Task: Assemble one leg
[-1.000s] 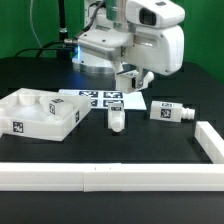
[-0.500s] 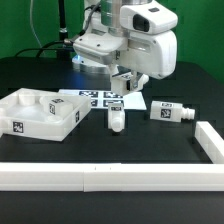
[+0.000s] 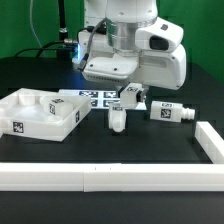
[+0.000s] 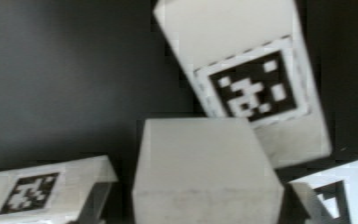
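Near the table's (image 3: 40, 150) middle the leg (image 3: 117, 119) lies flat, its long axis level. The gripper (image 3: 130, 98) hangs just far-right of it, and it is partly open, closed on a white block.

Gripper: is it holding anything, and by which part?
A white block, between the fingers: the gripper hovers just above the lying leg, not touching it.

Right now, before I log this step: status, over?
Tool low by the lying leg, closed on a white block. Second leg lies toward exterior view's right. Nothing blocking seen.
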Motion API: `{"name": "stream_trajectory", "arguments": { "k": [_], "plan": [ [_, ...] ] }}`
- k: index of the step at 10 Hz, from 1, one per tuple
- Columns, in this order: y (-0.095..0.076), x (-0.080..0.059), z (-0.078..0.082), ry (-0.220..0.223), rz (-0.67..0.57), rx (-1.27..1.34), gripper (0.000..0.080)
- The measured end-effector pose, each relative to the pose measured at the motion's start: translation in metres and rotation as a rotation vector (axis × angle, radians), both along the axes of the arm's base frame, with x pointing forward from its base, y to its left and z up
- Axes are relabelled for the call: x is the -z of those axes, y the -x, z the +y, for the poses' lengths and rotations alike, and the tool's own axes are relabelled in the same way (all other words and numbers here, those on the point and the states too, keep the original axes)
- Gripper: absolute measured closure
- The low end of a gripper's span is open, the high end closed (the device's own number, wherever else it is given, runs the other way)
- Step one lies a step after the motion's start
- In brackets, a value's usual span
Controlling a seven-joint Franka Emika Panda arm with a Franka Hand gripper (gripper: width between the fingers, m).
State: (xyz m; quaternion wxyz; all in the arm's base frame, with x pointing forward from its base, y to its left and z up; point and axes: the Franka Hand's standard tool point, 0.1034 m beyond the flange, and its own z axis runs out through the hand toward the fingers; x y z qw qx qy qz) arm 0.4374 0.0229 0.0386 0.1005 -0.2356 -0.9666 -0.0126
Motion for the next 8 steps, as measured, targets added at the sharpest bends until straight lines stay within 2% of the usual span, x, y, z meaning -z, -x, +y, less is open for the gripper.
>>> {"name": "stream_trajectory", "arguments": {
  "k": [2,4,5,7,8],
  "plan": [
    [-0.001,0.0,-0.004,0.005,-0.003,-0.011,0.0514],
    [-0.006,-0.011,-0.018,-0.055,-0.03,-0.12,0.0514],
    [-0.008,-0.014,-0.019,-0.064,-0.032,-0.113,0.0514],
    [-0.005,-0.007,-0.017,-0.065,-0.018,-0.079,0.0514],
    [-0.003,-0.003,-0.01,-0.061,-0.008,-0.056,0.0514]
  ]
}}
